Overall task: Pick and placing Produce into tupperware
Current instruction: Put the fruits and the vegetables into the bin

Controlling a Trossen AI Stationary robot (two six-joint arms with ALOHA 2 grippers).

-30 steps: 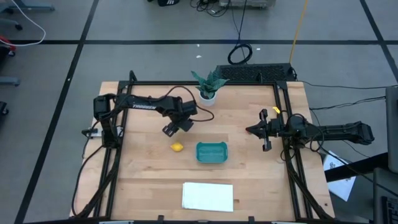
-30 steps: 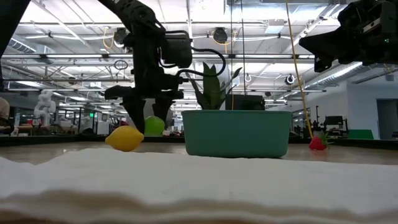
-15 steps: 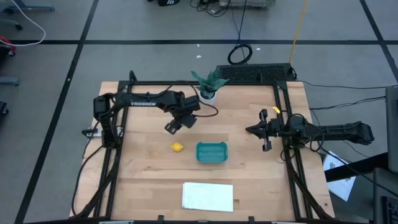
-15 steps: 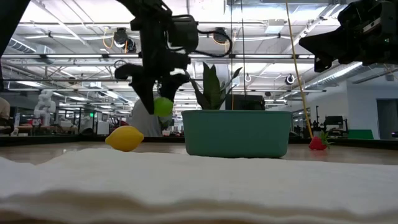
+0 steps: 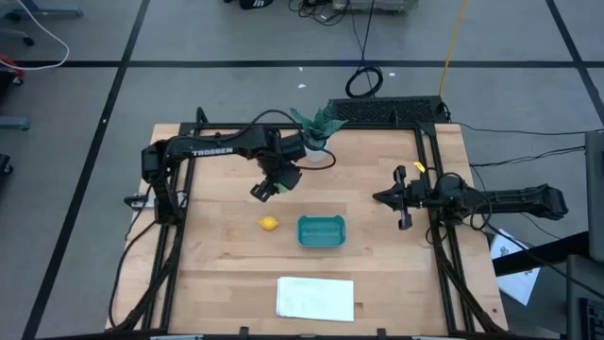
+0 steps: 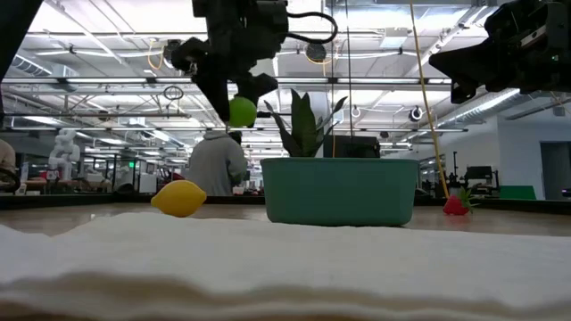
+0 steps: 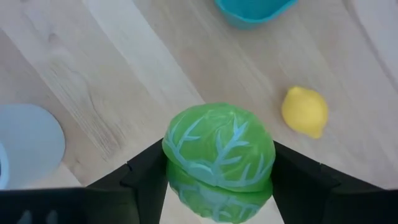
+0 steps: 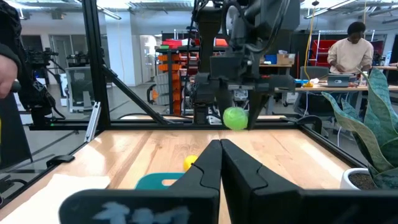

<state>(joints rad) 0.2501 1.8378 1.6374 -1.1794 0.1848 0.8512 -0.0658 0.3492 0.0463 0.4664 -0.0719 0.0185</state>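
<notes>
Covering the near edge of the surface (image 5: 377,283): white sheet (image 5: 315,297), flat, apart from the rest. Behind it, teal tupperware (image 5: 321,230), nothing visible inside from above. Just beside the tub, toward the left arm's side, yellow lemon piece (image 5: 269,224) lying on the wood; seen too in the left wrist view (image 7: 305,111). Farther back, left gripper (image 5: 268,187) raised clear off the surface, jaws pinching the green round piece (image 7: 219,151) from both sides; in the low view the piece (image 6: 242,111) hangs well above the tub's rim. Beyond that, near the far edge, leafy plant in a white pot (image 5: 315,133). Off to the right side, right gripper (image 5: 386,197) held above the wood, jaws pressed together, well apart from the tub. Small red piece (image 6: 456,205) on the surface, seen past the tub's corner in the low view. In the room behind, a person (image 6: 215,163), standing.
</notes>
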